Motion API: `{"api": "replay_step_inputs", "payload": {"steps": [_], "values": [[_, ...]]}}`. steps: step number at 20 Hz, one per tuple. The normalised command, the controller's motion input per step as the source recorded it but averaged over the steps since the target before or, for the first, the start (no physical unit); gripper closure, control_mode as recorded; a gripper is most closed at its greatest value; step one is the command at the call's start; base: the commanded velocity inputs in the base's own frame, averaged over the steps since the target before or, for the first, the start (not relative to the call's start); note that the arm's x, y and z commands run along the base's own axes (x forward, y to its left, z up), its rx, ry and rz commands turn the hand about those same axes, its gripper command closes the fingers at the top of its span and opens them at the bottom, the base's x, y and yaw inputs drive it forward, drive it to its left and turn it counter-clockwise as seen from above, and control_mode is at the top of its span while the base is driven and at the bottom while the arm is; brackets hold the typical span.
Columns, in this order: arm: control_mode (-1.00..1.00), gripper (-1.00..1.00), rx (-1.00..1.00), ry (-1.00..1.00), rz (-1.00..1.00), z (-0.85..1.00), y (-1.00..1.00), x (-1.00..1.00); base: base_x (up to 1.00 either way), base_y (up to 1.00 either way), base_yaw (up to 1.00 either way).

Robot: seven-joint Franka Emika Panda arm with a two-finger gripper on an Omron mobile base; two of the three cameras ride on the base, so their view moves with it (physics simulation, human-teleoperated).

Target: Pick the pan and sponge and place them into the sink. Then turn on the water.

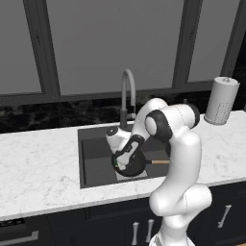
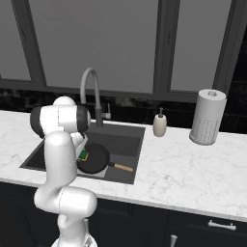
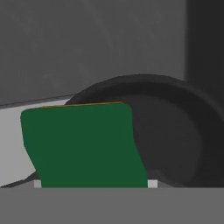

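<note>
Closest to the hand camera, the sponge (image 3: 83, 144): green face across the lower left of that view, a thin yellow line along its upper edge, standing between the claw's tips, of which just two pale corners peek out at its lower edge. From the right base camera, seen as a small green-and-yellow patch (image 2: 84, 155) at the left rim of the pan, half hidden by the arm. Claw (image 1: 126, 161) lowered into the sink, jaws partly apart with the sponge between them (whether actually pinched or merely lying there, cannot tell).

Directly behind the sponge, the pan (image 3: 175, 135): black, round, on the floor of the sink (image 1: 93, 158), toward the front right part of the basin, over the lighter grey patch. Wooden handle (image 2: 122, 167) pointing toward the right wall of the basin, along the front edge.

At the back edge of the sink, faucet (image 2: 91, 91), tall and arched. On the counter (image 2: 193, 173) past the sink's back right corner, a soap dispenser (image 2: 159, 124); further right, near the back edge, a paper towel roll (image 2: 208, 116), upright.
</note>
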Motion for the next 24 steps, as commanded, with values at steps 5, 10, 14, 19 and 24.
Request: {"api": "replay_step_inputs", "payload": {"steps": [5,10,14,19,24], "values": [[-1.00,1.00,0.00,0.00,0.00,-0.48,-0.01,0.29,0.00,0.00,0.00],[-1.00,1.00,0.00,0.00,0.00,-0.49,-0.01,0.24,0.00,0.00,0.00],[-1.00,1.00,0.00,0.00,0.00,-0.43,-0.03,0.17,0.00,0.00,0.00],[-1.00,-1.00,0.00,-0.06,0.00,-0.20,-0.05,0.01,0.00,0.00,0.00],[-1.00,-1.00,0.03,-0.19,0.00,0.01,-0.04,-0.01,0.00,0.00,0.00]]}}
